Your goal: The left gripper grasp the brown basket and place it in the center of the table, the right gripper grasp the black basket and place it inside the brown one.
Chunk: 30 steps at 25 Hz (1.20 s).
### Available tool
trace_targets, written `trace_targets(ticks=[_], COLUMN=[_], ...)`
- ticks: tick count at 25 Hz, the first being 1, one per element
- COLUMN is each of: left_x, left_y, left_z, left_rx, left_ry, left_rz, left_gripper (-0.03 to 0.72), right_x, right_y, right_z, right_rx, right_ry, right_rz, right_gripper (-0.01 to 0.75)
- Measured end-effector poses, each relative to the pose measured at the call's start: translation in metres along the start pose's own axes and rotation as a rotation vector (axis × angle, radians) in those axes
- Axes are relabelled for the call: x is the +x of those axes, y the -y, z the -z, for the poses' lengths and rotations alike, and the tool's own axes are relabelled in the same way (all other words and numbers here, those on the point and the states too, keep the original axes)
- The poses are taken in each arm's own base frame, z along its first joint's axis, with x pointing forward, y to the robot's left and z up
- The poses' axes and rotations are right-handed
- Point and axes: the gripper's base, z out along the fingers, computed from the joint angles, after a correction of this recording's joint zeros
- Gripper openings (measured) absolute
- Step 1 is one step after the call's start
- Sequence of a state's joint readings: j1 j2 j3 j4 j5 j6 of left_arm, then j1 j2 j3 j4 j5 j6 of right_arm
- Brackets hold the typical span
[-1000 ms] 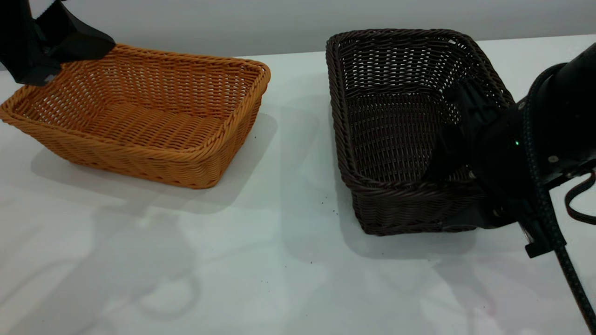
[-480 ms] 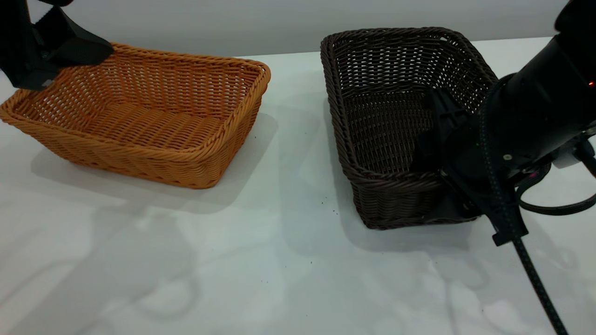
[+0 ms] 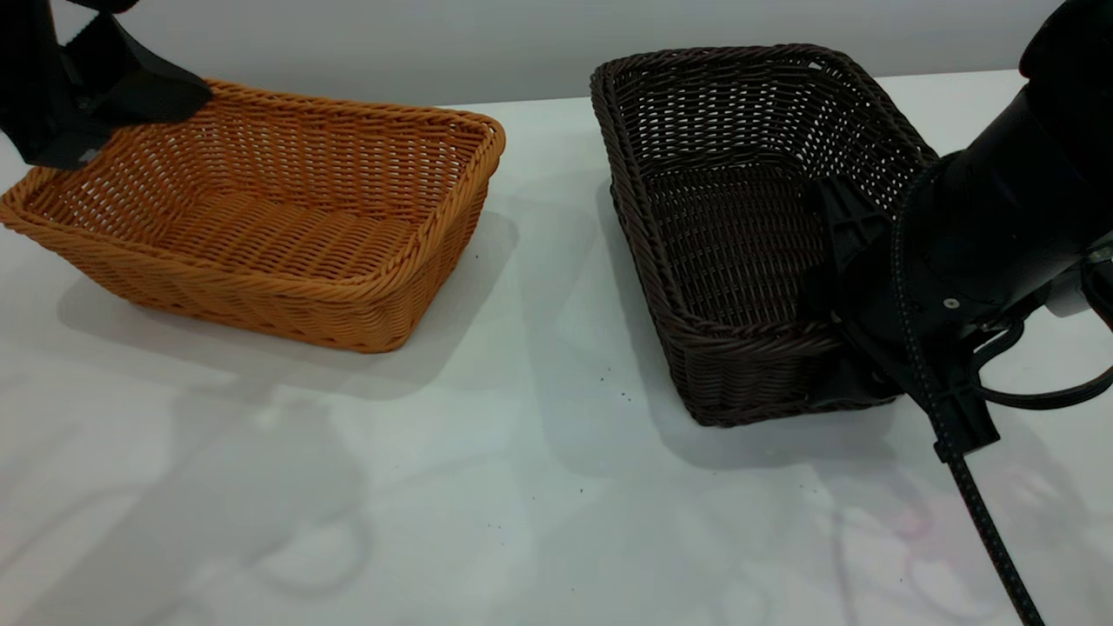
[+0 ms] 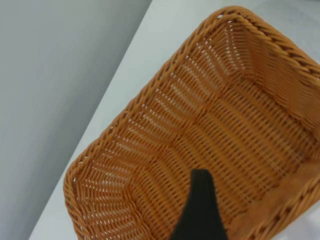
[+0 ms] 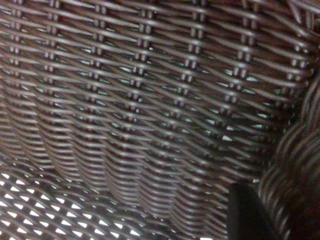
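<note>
Right pincer [image 3: 839, 348] is clamped on the near-corner rim of the dark brown-black woven wicker basket [image 3: 739, 209], one finger inside. The orange-tan wicker basket [image 3: 261, 217] sits off-centre on the white counter [image 3: 522, 487], under the left pincer [image 3: 130, 87]; grip unclear. Lift level, keep wall pinched.

The brown basket [image 3: 261, 209], at the left of the exterior frame, is orange-tan wicker in a tight horizontal weave, with a braided rim of the same colour and small pale gaps in its flared walls. The black basket [image 3: 739, 226], at the right, is very dark brown-black wicker; its walls are openwork, white showing through in rows of small holes, and its rim is braided too. The table [image 3: 522, 487] is plain white with a few tiny dark specks and soft grey shadows. The left gripper [image 3: 130, 87], upper left, and the right gripper [image 3: 848, 313], right edge, are both black.
</note>
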State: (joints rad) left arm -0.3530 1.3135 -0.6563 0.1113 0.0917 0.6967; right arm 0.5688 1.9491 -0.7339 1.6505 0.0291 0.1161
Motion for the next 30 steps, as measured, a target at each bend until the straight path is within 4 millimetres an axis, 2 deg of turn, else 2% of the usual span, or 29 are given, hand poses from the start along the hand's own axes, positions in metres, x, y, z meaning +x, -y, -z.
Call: trace_targets(ticks=[6,11,19,23,30], left_x=[-0.001,0.009,0.021,0.025,0.016], left_y=[0.0,0.01,0.024,0.028,0.019], left_z=[-0.004,-0.027,-0.058,-0.068,-0.078], left_rx=[-0.01,0.079,0.178,0.218,0.234], left_ry=[0.016,-0.077,-0.148,-0.163,-0.176], left_rz=[0.043,0.024,-0.135,-0.269,-0.312], left_gripper=[0.512,0.512,0.507,0.472,0.412], right_x=[0.001,0.002,0.001,0.001,-0.007], right_y=[-0.001,-0.005,-0.019,-0.021,-0.023], right_z=[0.001,0.007,0.031,0.034,0.035], right_rx=[-0.004,-0.027,-0.118,-0.131,-0.148], right_ry=[-0.009,-0.013,0.015,-0.046,-0.104], right_rz=[0.038,0.087,0.221,0.324,0.44], right_gripper=[0.24,0.24,0.24,0.24,0.239])
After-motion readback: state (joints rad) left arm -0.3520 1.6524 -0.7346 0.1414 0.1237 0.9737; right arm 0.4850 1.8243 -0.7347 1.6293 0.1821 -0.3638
